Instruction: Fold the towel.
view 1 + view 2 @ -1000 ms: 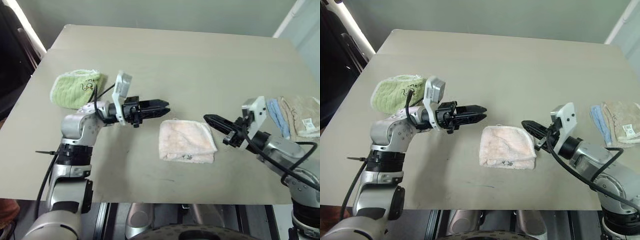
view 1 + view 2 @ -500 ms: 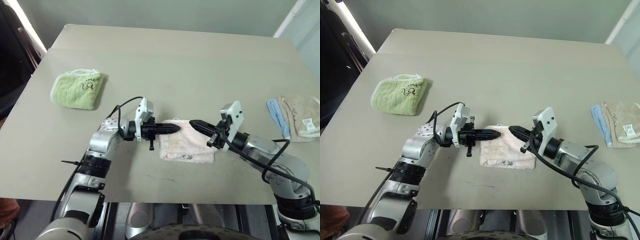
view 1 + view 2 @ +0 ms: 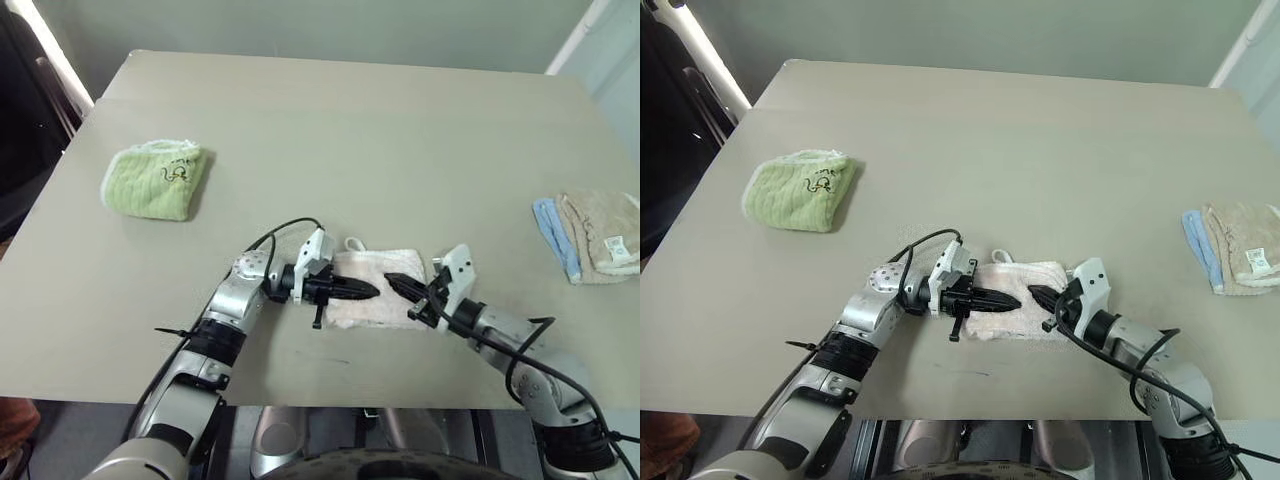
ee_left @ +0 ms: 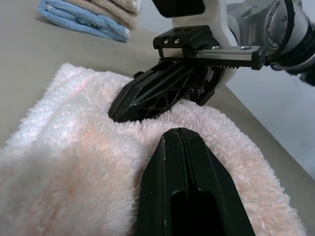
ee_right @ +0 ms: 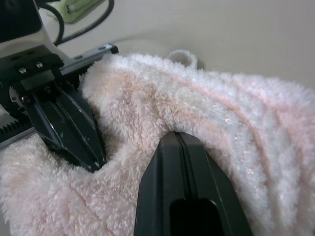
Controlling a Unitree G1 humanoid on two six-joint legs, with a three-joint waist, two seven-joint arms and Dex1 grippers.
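The towel (image 3: 378, 272) is a pale pink fluffy bundle, folded, lying near the table's front edge, with its small white loop (image 3: 1000, 257) sticking out at the far side. My left gripper (image 3: 372, 291) is shut and points right, its tip pressed into the towel's top from the left. From the right, my right gripper (image 3: 392, 281) is shut and pressed into the pile too. The two tips nearly meet over the middle of the towel. In the left wrist view the closed fingers (image 4: 179, 147) sink into the pink terry, facing the right gripper (image 4: 147, 96).
A folded light green towel (image 3: 155, 178) lies at the far left of the table (image 3: 330, 130). Beige and blue cloths (image 3: 595, 235) are stacked at the right edge. The table's front edge runs just behind both arms.
Both arms came down and inward from the towel's sides until their tips press on it. The left gripper closed. The towel looks more bunched and its loop now shows.
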